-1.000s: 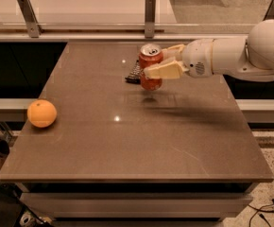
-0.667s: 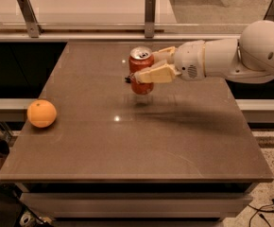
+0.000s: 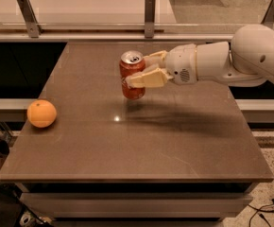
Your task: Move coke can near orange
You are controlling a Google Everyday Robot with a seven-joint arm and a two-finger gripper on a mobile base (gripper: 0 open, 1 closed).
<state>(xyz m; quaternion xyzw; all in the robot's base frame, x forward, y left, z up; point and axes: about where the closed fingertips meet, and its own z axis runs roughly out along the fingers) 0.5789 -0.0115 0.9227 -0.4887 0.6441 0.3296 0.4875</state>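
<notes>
The coke can (image 3: 132,68) is red with a silver top, upright, and held a little above the brown table (image 3: 175,141) near its middle back. My gripper (image 3: 138,70) reaches in from the right and is shut on the can, one finger in front of it and one behind. The orange (image 3: 41,113) sits on the table at its left edge, well left of and nearer than the can.
The white arm (image 3: 231,60) spans the right half of the table. A rail with metal posts (image 3: 149,16) runs along behind the table. Dark gaps lie at the left and right of the table.
My gripper has carried the coke can leftward, in front of a dark flat item at the back, toward the table's middle. The orange has not moved.
</notes>
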